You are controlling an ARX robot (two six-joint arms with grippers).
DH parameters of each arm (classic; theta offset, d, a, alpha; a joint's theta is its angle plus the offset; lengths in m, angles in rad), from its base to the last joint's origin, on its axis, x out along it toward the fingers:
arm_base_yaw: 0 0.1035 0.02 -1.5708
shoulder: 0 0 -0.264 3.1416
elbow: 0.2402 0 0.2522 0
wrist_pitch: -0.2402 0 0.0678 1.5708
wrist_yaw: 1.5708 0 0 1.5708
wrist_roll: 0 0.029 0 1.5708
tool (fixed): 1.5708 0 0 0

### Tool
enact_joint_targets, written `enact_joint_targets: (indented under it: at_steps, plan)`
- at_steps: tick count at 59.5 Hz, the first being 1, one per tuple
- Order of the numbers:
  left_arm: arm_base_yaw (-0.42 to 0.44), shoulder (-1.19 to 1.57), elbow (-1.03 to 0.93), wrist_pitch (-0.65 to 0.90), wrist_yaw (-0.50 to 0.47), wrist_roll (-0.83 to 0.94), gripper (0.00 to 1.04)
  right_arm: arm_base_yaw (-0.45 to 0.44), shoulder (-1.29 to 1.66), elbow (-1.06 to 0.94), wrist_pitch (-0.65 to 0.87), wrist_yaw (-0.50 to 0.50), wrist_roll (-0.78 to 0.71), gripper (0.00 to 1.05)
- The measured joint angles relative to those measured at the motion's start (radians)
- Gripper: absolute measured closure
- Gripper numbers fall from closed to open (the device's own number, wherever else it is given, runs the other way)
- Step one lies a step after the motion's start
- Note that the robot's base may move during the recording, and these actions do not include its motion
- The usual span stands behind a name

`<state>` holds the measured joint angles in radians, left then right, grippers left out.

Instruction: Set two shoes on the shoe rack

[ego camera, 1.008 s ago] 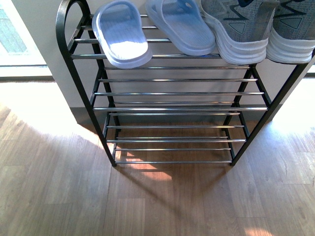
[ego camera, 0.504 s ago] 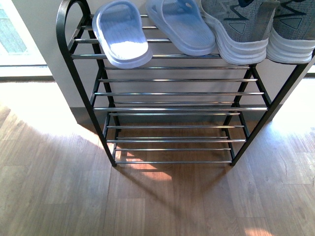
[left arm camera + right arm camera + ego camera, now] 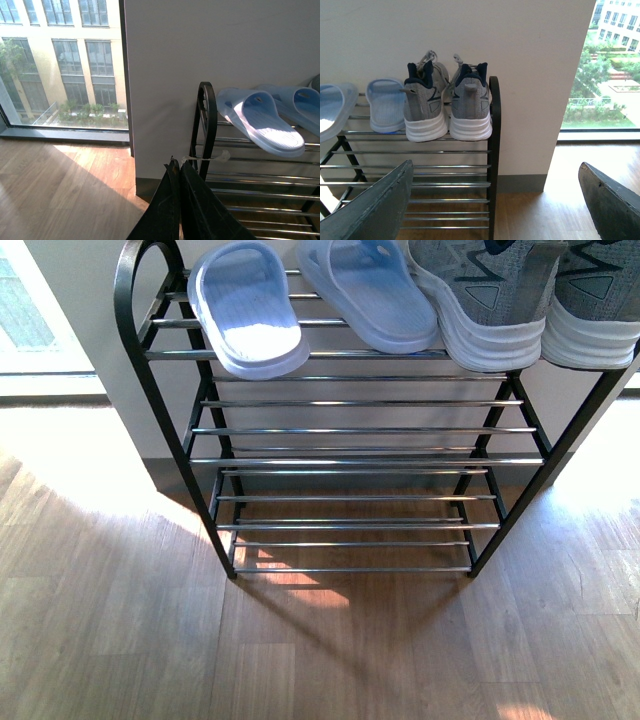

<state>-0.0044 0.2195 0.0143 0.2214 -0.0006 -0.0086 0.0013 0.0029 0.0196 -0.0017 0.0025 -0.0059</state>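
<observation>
Both grey sneakers (image 3: 447, 107) are seen side by side on the shoe rack (image 3: 494, 150) top tier beside the slippers (image 3: 300, 300), judged light and soft-walled, best taken at the stiff heel; the left gripper (image 3: 179, 172) is pressed together, the right gripper (image 3: 495, 200) spread wide

- Floor (image 3: 120, 640): wood-look planks, sunlit patches.
- Wall (image 3: 210, 45): plain white, dark skirting at base.
- Windows (image 3: 60, 65) floor-level both sides; bldgs, greenery outside.
- Light: strong daylight, hard shadows on floor.
</observation>
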Motion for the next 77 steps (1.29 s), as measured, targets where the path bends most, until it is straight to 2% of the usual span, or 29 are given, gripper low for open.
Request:
enact_joint_targets:
  at_steps: [11,14,16,29,46,60,62,77]
  plan:
    - [0.0,-0.044,0.0,-0.044,0.0,0.0,1.03,0.0,0.0,0.0,0.0,0.0,0.0,0.09]
    - [0.0,-0.148,0.0,-0.184,0.0,0.0,1.03,0.0,0.0,0.0,0.0,0.0,0.0,0.09]
    - [0.0,-0.192,0.0,-0.213,0.0,0.0,1.03,0.0,0.0,0.0,0.0,0.0,0.0,0.09]
    - [0.001,-0.203,0.0,-0.222,0.0,0.0,1.03,0.0,0.0,0.0,0.0,0.0,0.0,0.09]
    - [0.001,-0.204,0.0,-0.222,0.0,0.0,0.55,0.0,0.0,0.0,0.0,0.0,0.001,0.09]
    - [0.001,-0.204,0.0,-0.222,0.0,0.0,0.11,0.0,0.001,0.0,0.0,0.0,0.002,0.09]
    - [0.001,-0.204,0.0,-0.222,0.0,0.002,0.08,0.0,0.001,0.0,0.0,0.0,0.002,0.09]
    - [0.001,-0.204,0.0,-0.222,0.0,0.003,0.09,0.0,0.0,0.0,0.0,0.0,0.002,0.09]
